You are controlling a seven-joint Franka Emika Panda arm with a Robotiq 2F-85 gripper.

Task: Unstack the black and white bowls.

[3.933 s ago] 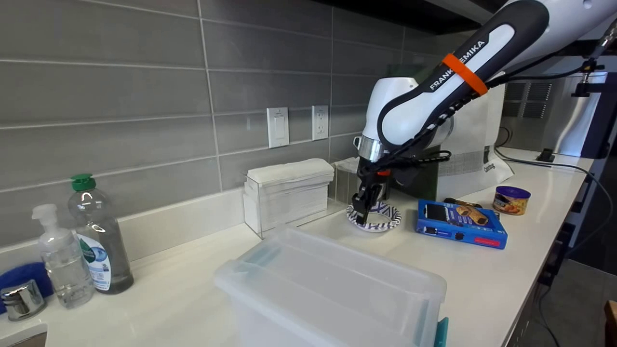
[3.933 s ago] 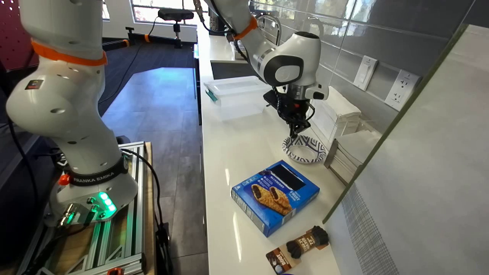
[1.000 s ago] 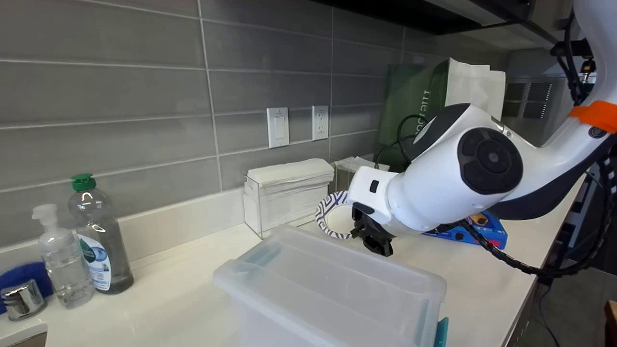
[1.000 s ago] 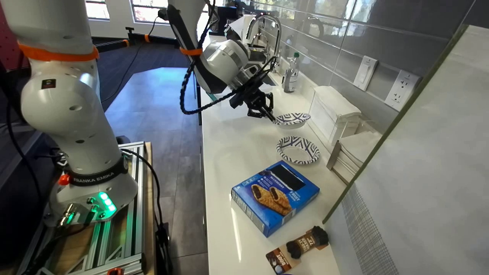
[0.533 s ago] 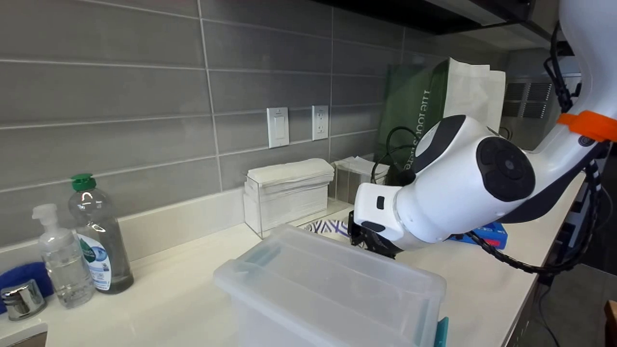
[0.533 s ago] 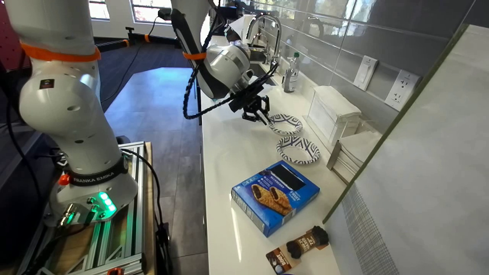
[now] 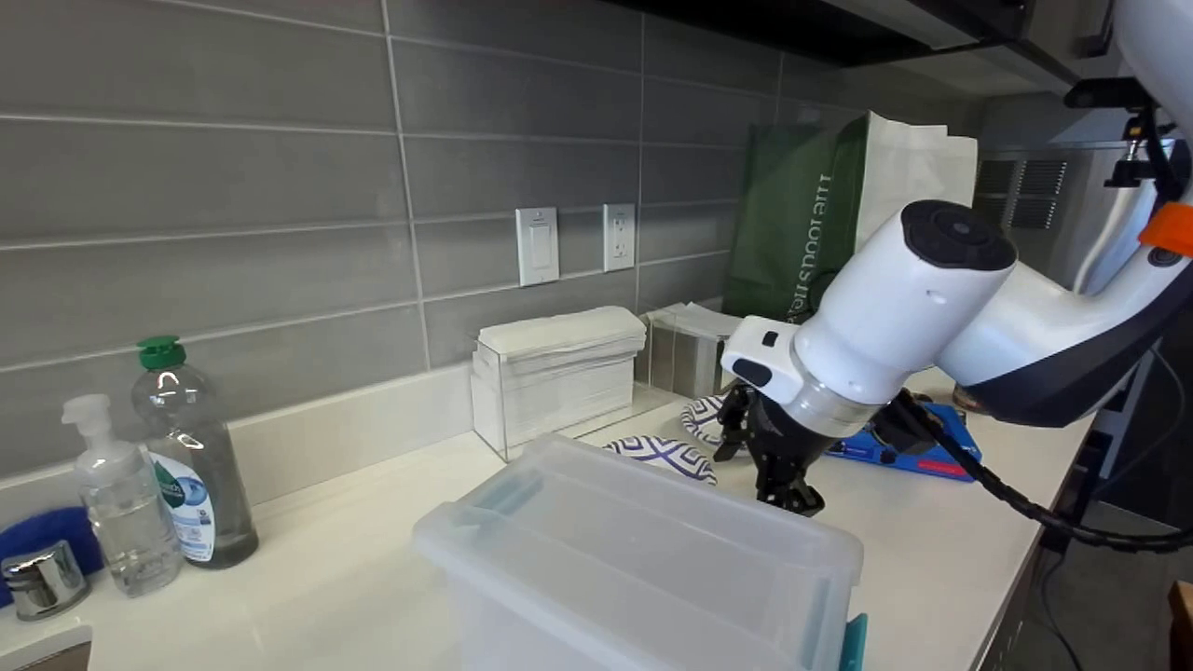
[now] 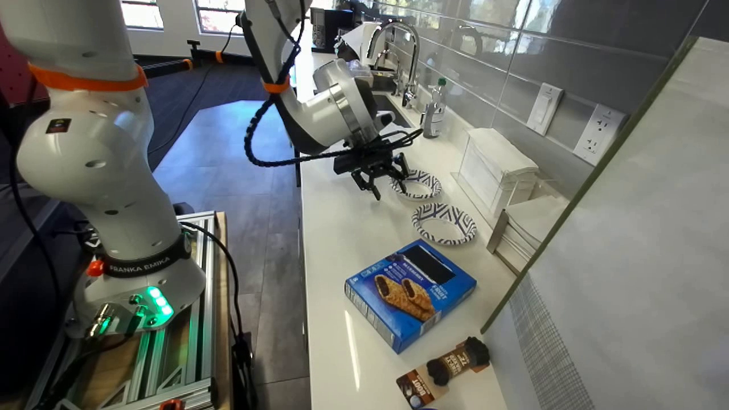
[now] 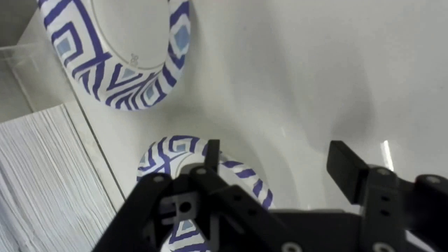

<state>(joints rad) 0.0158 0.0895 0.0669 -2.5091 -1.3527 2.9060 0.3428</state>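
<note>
Two black and white bowls stand apart on the white counter. The bowl closer to the lidded bin (image 7: 664, 454) sits beside my gripper (image 8: 390, 191) in both exterior views. The bowl nearer the blue box (image 8: 444, 215) rests a short way off, upright. Seen from the wrist, that farther bowl (image 9: 129, 87) fills the upper left, while the nearer bowl (image 9: 257, 187) is partly hidden behind my left finger (image 9: 212, 154). My jaws are spread wide, with counter and part of the nearer bowl's rim showing between them. Whether the left finger touches the nearer bowl's rim, I cannot tell.
A translucent lidded bin (image 7: 652, 540) stands at the front. Napkin holders (image 7: 559, 382) line the wall behind the bowls. A blue snack box (image 8: 410, 293), a boot-lace pack (image 8: 444, 370) and a large paper bag (image 8: 615, 256) occupy the far stretch. Soap bottles (image 7: 191, 466) stand near the sink.
Earlier, only one bowl outline showed. A second ago my gripper held one bowl raised and tilted; it has since come down onto the counter, and the jaws have spread and let go.
</note>
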